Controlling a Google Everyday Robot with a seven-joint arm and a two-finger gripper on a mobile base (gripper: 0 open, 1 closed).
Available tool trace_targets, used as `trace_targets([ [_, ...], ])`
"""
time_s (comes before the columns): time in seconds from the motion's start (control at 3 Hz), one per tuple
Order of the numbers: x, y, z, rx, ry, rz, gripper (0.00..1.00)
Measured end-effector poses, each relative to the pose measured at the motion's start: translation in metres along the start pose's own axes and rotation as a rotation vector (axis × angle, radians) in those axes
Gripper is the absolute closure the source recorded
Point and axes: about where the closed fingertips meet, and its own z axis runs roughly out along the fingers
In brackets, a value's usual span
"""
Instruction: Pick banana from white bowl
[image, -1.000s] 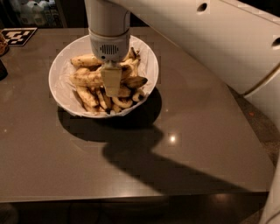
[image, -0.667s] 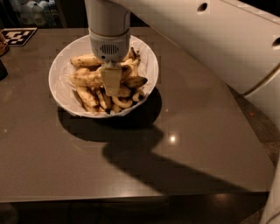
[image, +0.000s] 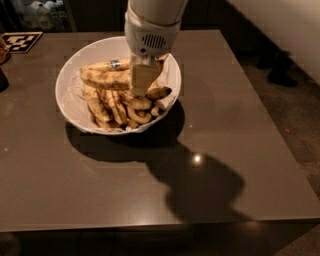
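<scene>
The pincer hangs over the right half of the white bowl, closing off entry from that side. Above the bowl's left half the way down is open to the banana and the stickered banana behind it. Small bananas crowd the bowl's front. Right of and in front of the bowl, the table lies open.

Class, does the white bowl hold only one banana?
No: several bananas lie in the white bowl, and the gripper hangs low over them.
</scene>
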Motion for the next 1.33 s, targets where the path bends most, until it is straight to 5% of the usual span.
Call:
trace_targets([
  [0.67, 0.007, 0.029, -0.066, 0.065, -0.244, -0.128, 1.0],
  [1.33, 0.041, 0.065, -0.056, -0.024, -0.283, -0.15, 1.0],
])
